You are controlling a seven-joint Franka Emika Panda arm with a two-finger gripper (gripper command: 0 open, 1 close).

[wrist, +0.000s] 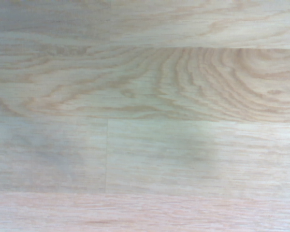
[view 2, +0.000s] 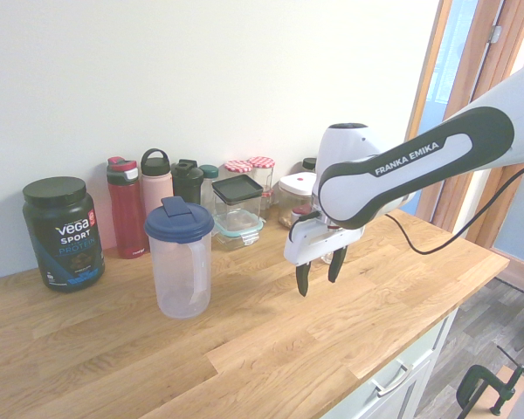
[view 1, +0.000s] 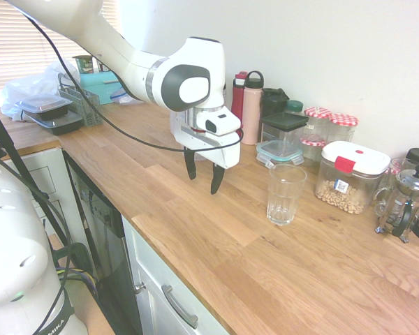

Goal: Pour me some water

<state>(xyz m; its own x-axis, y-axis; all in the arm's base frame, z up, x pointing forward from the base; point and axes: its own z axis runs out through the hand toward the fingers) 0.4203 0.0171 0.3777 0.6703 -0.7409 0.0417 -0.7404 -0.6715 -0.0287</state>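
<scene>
My gripper (view 1: 203,180) hangs open and empty a little above the wooden countertop (view 1: 216,244). A clear ribbed drinking glass (view 1: 286,194) stands upright to its right in the first exterior view, apart from the fingers. In the second exterior view my gripper (view 2: 318,281) is right of a translucent plastic pitcher (view 2: 179,262) with a blue lid, well apart from it. I cannot make out the water in either; the glass looks empty. In the first exterior view the arm hides the pitcher. The wrist view shows only bare wood (wrist: 145,116).
Along the wall stand a red bottle (view 2: 127,209), a pink bottle (view 2: 156,188), a black protein tub (view 2: 61,234), lidded jars (view 1: 349,178) and a French press (view 1: 405,202). Food boxes (view 1: 49,112) sit at the far end. The counter's front edge (view 1: 174,272) runs above drawers.
</scene>
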